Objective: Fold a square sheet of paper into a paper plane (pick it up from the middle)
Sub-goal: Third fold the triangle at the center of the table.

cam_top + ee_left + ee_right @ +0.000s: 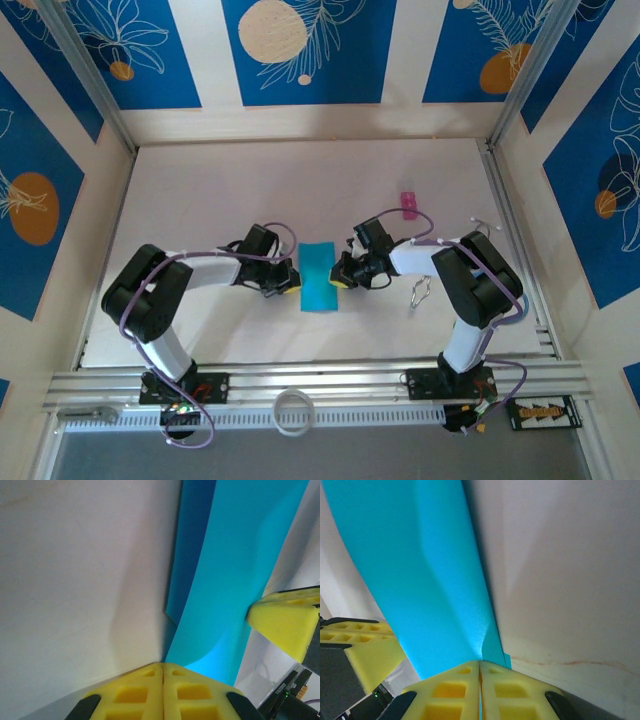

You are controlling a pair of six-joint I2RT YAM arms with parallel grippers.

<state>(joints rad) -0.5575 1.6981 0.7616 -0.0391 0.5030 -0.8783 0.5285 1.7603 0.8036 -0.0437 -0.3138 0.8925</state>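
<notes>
Paper sits at the centre of the scene: a thin cyan-blue sheet of paper (320,277), folded into a narrow strip with its long sides running away from the arm bases, rests on the plain white table (250,190). All places below are given from this sheet.

The left gripper (293,281) touches the sheet's left long edge and the right gripper (343,279) touches its right long edge, so the two face each other across the strip.

In the left wrist view the left gripper (163,665) has its yellow foam pads pressed flat together. The sheet (230,570) runs into their tip, pinched at its edge, and bows upward from there. A yellow pad (282,620) of the right gripper stands at the sheet's far edge.

In the right wrist view the right gripper (480,663) is likewise closed, with a sliver of cyan showing in the seam between its pads, so it clamps the sheet (410,555). A pad (365,650) of the left gripper shows beyond the sheet.

A tiny pink object (409,204) lies well apart from the sheet, beyond it on the right arm's side.
</notes>
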